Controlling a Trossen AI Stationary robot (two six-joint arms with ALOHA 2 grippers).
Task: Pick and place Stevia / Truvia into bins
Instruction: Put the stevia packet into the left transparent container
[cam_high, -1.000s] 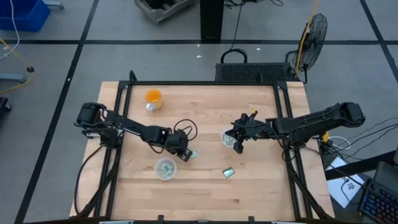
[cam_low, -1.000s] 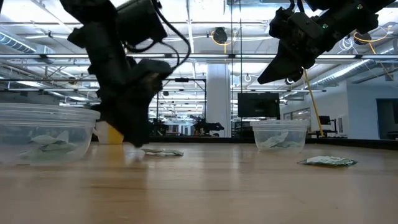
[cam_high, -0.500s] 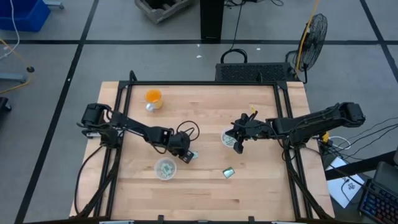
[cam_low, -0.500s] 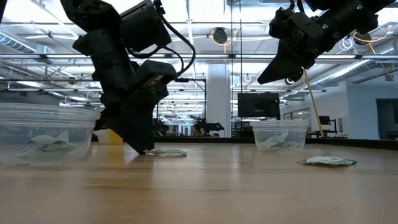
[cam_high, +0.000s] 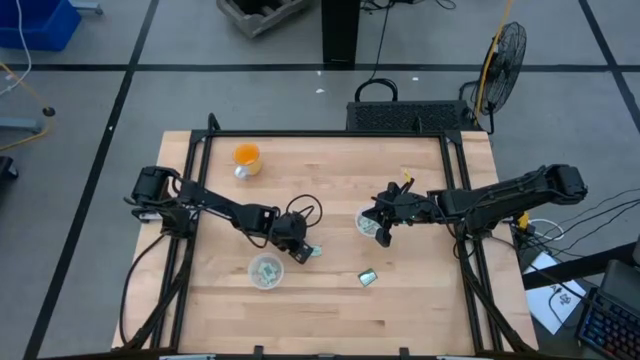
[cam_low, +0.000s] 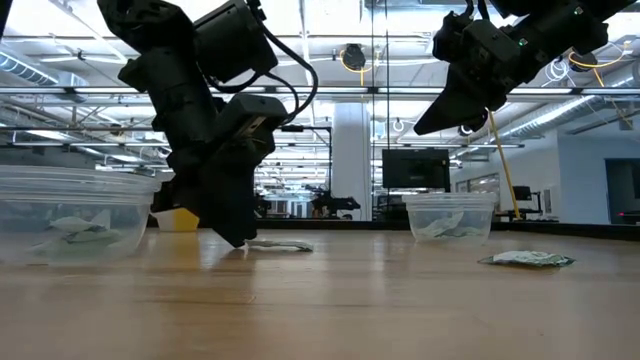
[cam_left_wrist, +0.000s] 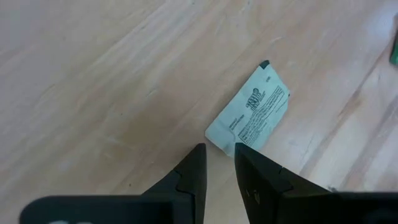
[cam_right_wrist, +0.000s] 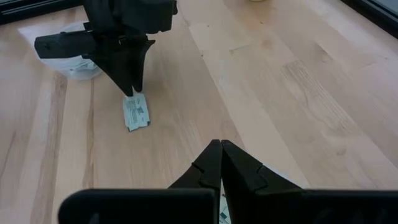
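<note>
A pale green and white packet (cam_left_wrist: 252, 109) lies flat on the table between the two clear cups, seen also in the high view (cam_high: 313, 250) and the low view (cam_low: 282, 244). My left gripper (cam_left_wrist: 219, 149) slants down to the table at the packet's near corner, open by a narrow gap. A darker green packet (cam_high: 368, 278) lies flat nearer the table's near edge. The left cup (cam_high: 266, 271) and the right cup (cam_high: 366, 222) each hold packets. My right gripper (cam_high: 383, 229) hangs shut above the right cup's rim (cam_low: 450, 199). My left gripper meets the pale packet at its near corner (cam_left_wrist: 219, 134), which lies right at the gap between the fingertips (cam_left_wrist: 199, 152). The fingers come slanting down from the table's left, with their tips at the table top (cam_low: 240, 240). The packet lies flat on the wood.
An orange cup (cam_high: 246, 156) stands toward the table's far left corner. Bare wood lies between the two clear cups and along the near edge. The table's black frame rails (cam_high: 455, 200) run down both sides.
My left gripper has moved a little toward the table's right with its tips low at the table. The pale packet has slid flat along the wood the same way, ahead of the fingertips.
</note>
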